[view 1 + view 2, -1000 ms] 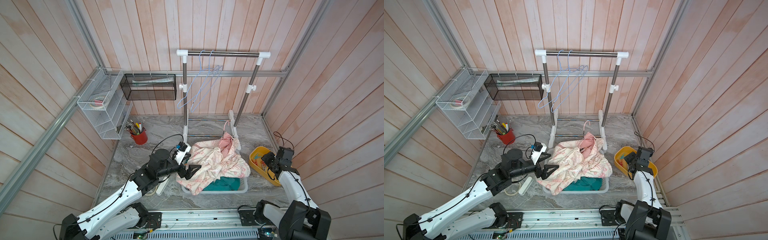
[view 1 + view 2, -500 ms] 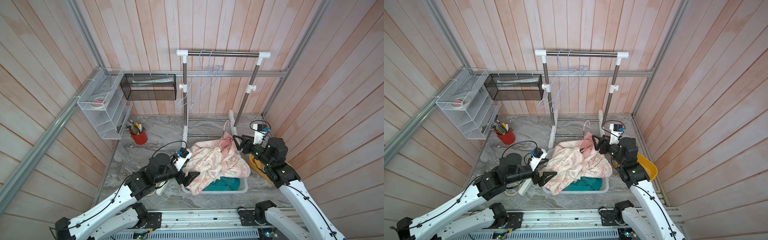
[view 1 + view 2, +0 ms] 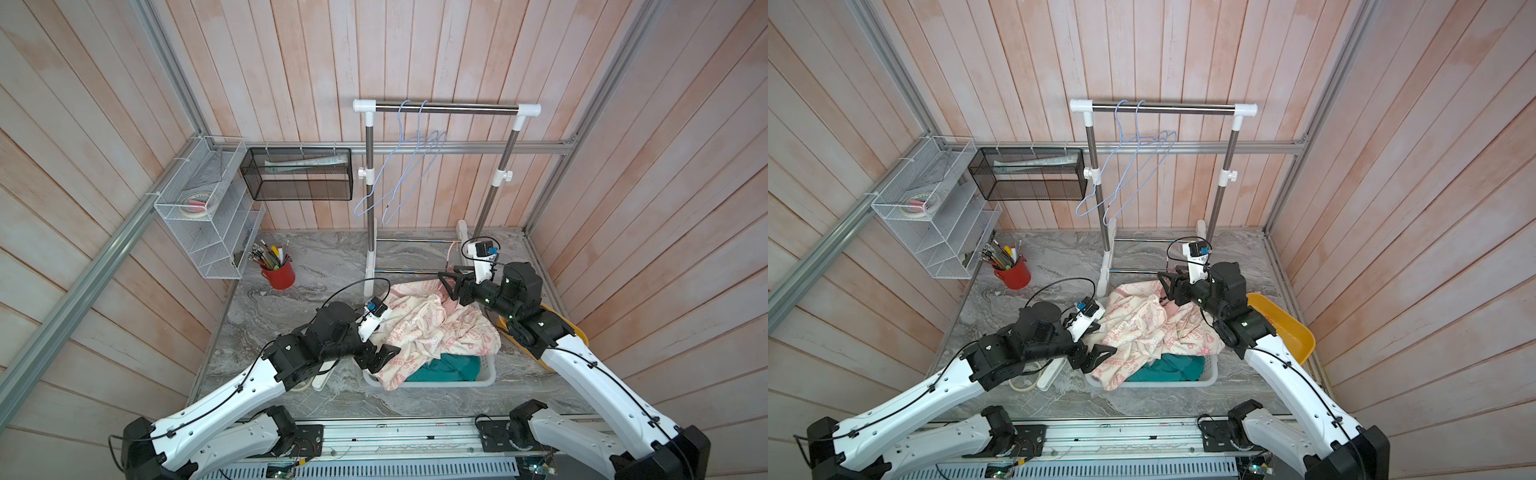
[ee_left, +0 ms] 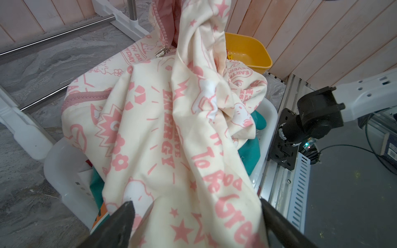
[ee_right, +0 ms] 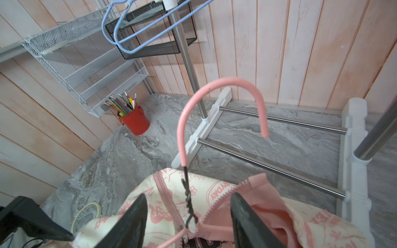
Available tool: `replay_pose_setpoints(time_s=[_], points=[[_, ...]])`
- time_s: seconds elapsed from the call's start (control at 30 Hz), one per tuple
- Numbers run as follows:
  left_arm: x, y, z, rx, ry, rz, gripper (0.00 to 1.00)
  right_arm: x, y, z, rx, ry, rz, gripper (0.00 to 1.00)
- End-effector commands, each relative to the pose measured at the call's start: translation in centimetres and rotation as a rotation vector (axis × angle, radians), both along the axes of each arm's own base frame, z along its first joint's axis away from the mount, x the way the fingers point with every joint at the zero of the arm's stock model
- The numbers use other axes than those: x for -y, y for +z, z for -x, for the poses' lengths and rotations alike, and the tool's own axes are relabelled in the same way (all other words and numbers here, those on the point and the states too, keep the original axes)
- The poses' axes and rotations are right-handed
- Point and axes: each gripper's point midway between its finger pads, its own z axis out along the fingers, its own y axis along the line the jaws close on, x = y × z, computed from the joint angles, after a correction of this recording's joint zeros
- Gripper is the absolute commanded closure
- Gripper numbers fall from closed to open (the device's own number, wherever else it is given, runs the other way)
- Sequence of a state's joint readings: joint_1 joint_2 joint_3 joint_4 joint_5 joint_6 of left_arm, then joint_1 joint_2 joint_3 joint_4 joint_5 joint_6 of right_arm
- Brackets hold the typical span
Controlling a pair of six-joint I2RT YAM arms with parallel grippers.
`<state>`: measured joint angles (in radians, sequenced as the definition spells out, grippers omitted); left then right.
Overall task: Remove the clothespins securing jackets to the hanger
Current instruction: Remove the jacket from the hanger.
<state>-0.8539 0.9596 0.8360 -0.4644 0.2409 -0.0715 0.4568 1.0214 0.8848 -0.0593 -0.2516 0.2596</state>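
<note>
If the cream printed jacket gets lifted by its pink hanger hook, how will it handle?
Probably floppy: the cream jacket lies crumpled over the white basket, so it should sag and trail. Likely light, judging by its thin creased fabric. The pink hanger hook looks like stiff coated wire, a firmer handle, though it might slip.

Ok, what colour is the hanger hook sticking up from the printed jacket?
Pink hook, dark twisted wire at its base; clearest in the right wrist view.
</note>
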Motion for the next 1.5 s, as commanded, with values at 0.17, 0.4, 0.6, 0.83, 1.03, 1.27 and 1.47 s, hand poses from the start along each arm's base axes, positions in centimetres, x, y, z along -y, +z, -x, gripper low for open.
replay_pose_setpoints(time_s=[0.17, 0.4, 0.6, 0.83, 1.03, 1.27, 1.47], points=[[0.1, -0.1, -0.1, -0.009, 0.004, -0.023, 0.16, -1.2, 0.7, -0.8, 0.028, 0.047, 0.02, 0.61], [-0.2, -0.2, 0.8, -0.016, -0.029, -0.076, 0.17, -1.1, 0.9, -0.5, 0.035, 0.046, 0.007, 0.99], [-0.2, -0.8, 0.0, -0.01, -0.006, -0.122, 0.37, -0.8, 0.8, -0.8, 0.033, 0.026, 0.013, 1.0], [-0.2, -0.7, 0.2, -0.03, -0.016, -0.132, 0.62, -0.5, 0.9, -1.6, 0.033, -0.011, 0.025, 1.0], [-0.4, 0.0, 0.4, -0.034, -0.007, -0.122, 0.97, 0.5, 0.5, -2.9, 0.024, -0.083, 0.048, 1.0], [-0.7, 4.3, 0.3, 0.028, 0.043, 0.01, 1.0, 3.1, 0.3, -5.1, 0.0, -0.195, 0.076, 1.0], [-1.2, 7.6, 0.4, 0.083, 0.071, 0.124, 1.0, 5.0, -0.1, -6.2, -0.023, -0.261, 0.089, 1.0]])
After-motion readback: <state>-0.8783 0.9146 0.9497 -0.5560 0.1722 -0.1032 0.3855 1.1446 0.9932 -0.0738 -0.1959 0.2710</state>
